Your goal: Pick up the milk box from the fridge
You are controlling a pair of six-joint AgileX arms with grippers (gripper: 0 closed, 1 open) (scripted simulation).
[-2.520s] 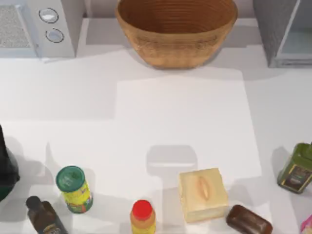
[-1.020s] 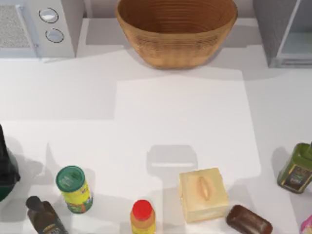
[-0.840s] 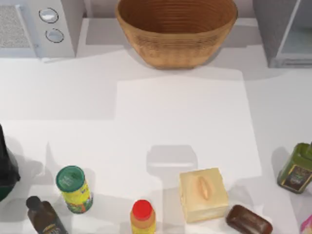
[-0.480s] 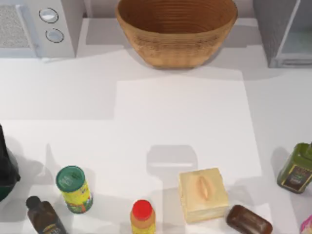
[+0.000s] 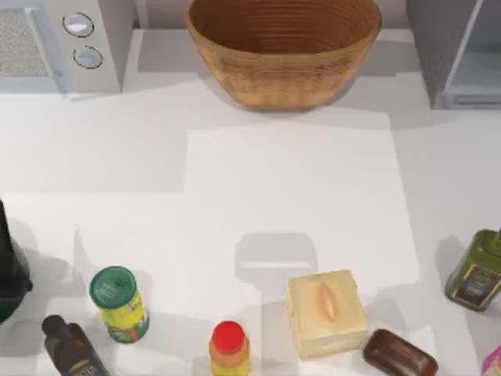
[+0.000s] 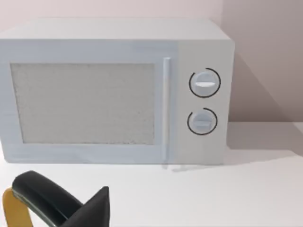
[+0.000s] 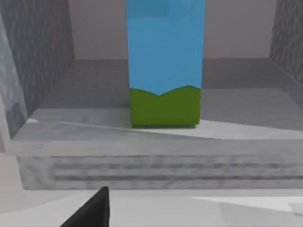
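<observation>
The milk box (image 7: 164, 61) stands upright on the grey floor of the fridge (image 7: 151, 142), light blue above a green band, its top cut off by the frame. A dark part of my right gripper (image 7: 90, 210) shows in front of the fridge's lower ledge, apart from the carton and short of it. In the top view the fridge (image 5: 438, 47) is at the far right corner, its pale inner panel facing the table. My left gripper (image 6: 97, 208) is parked in front of the white microwave (image 6: 113, 94).
A wicker basket (image 5: 283, 70) sits at the back middle and the microwave (image 5: 86, 47) at the back left. Along the front edge stand a green can (image 5: 119, 304), a red-capped bottle (image 5: 229, 348), a pale-yellow box (image 5: 325, 312), a brown bar (image 5: 399, 354) and an olive bottle (image 5: 477, 270).
</observation>
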